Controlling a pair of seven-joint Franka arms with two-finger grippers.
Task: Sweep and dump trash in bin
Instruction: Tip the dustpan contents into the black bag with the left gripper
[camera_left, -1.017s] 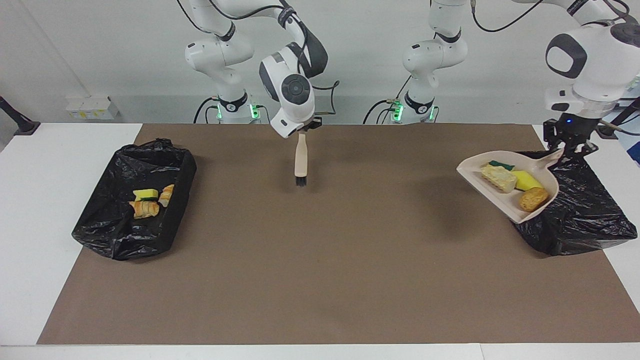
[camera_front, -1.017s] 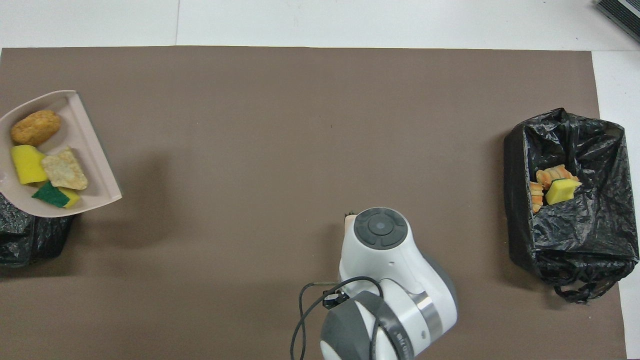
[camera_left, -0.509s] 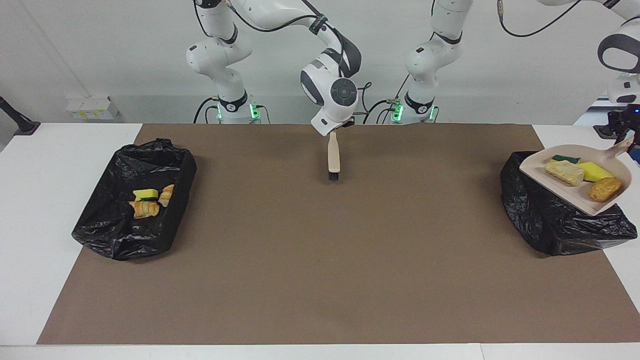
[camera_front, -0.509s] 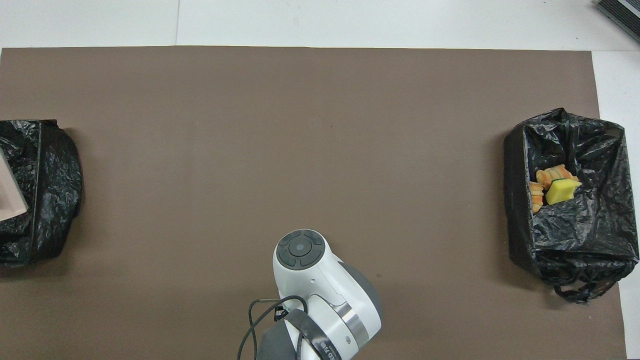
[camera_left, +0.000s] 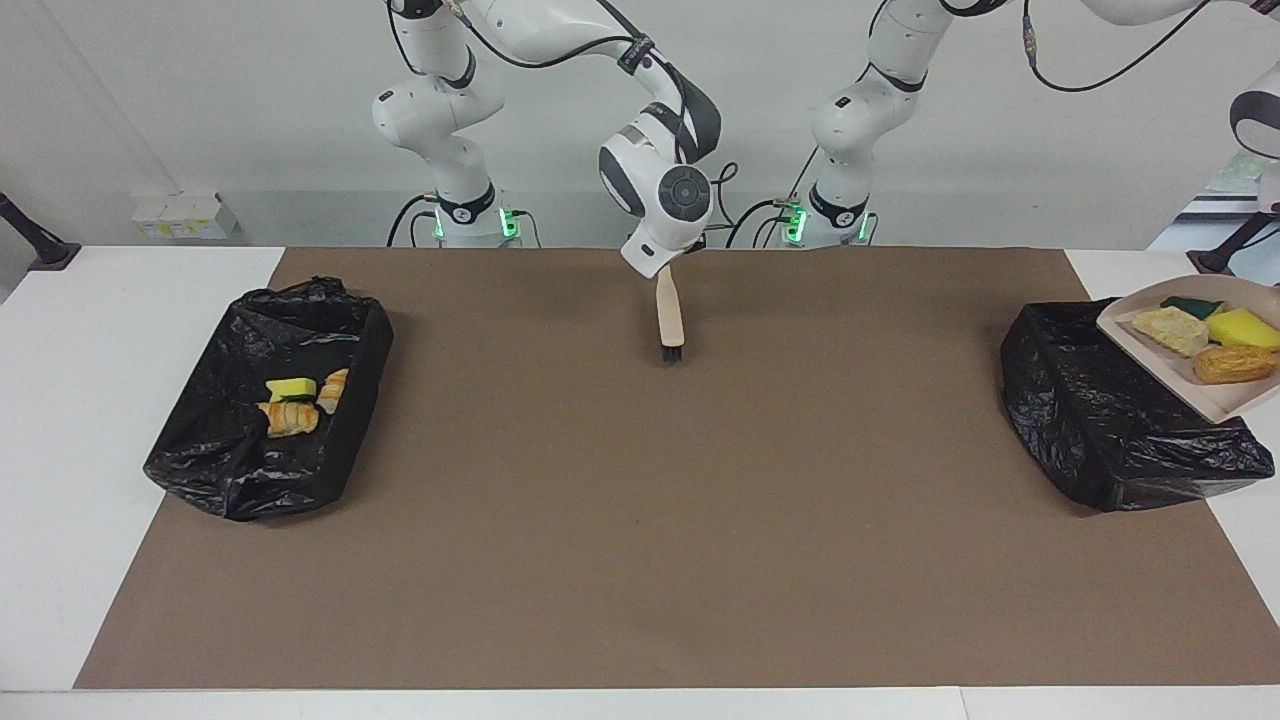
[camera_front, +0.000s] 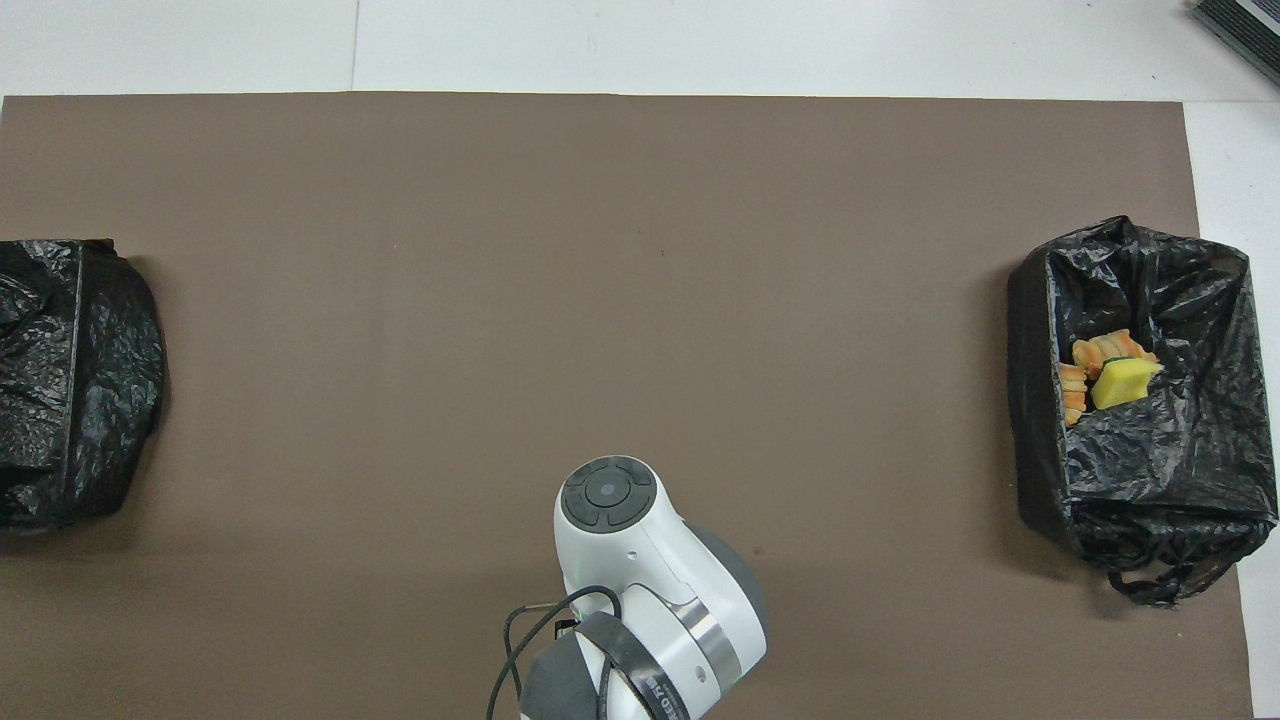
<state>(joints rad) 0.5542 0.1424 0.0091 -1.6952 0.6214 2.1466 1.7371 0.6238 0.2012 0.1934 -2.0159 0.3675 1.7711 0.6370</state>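
Observation:
The beige dustpan (camera_left: 1150, 355) hangs tilted over the black bin (camera_left: 1100, 420) at the left arm's end of the table. It carries trash: a pale bread-like piece (camera_left: 1170, 330), a yellow sponge (camera_left: 1245, 328), a brown lump (camera_left: 1233, 365) and a green-topped scrap (camera_left: 1190, 305). Its handle and my left gripper are out of view. My right gripper (camera_left: 668, 272) is shut on the handle of the beige brush (camera_left: 669, 315), which hangs bristles down over the mat near the robots. In the overhead view the right wrist (camera_front: 640, 560) covers both gripper and brush.
A second black bin (camera_left: 230, 450) stands at the right arm's end of the table, holding a yellow sponge and bread-like lumps (camera_front: 1110, 375). The brown mat (camera_left: 640, 520) covers the table between the two bins (camera_front: 70, 380).
The left arm carried the dustpan outward over its bin, out of the overhead view. The right arm moved the brush toward the table's middle and closer to the robots.

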